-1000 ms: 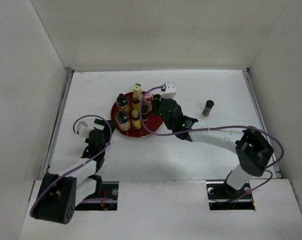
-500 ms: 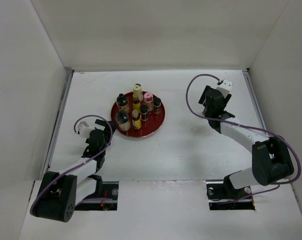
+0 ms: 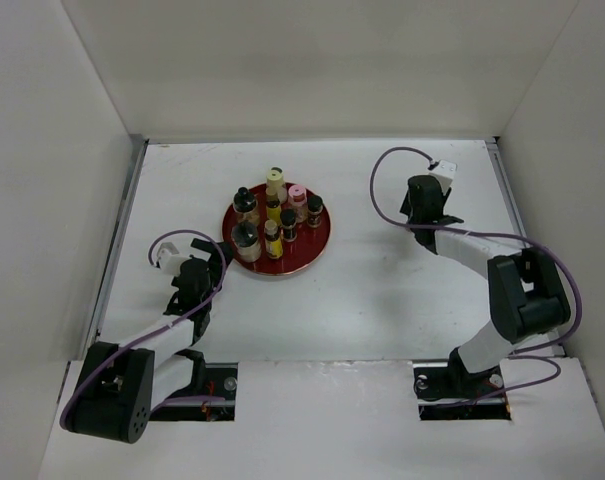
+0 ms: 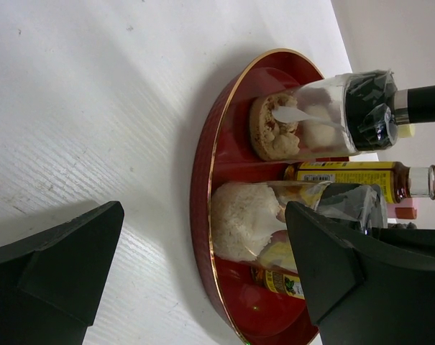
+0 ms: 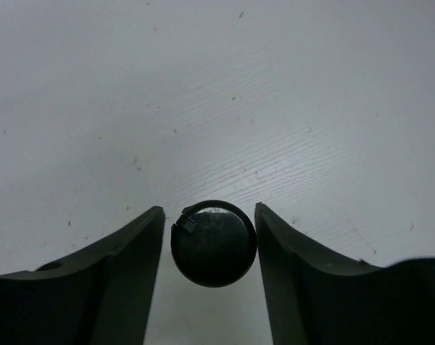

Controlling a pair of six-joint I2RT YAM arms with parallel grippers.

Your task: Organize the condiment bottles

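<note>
Several condiment bottles stand on the round red tray (image 3: 307,252), among them a cream-capped one (image 3: 275,180), a pink-capped one (image 3: 298,195) and a black-capped jar (image 3: 247,235). One black-capped bottle (image 5: 213,244) stands alone on the table at the right. My right gripper (image 3: 420,212) hangs over it and hides it in the top view. In the right wrist view the gripper (image 5: 209,215) is open, its fingers on either side of the cap with small gaps. My left gripper (image 3: 204,262) is open and empty beside the tray's left rim (image 4: 203,180). The left wrist view shows two black-capped jars (image 4: 310,122) on the tray.
White walls enclose the table on the left, back and right. The right gripper works near the back right part of the table. The left gripper's open fingers (image 4: 66,266) frame the tray's near rim.
My right arm has left the tray, swung right to the lone bottle, and lowered its open fingers around the cap. The left arm has not moved.
</note>
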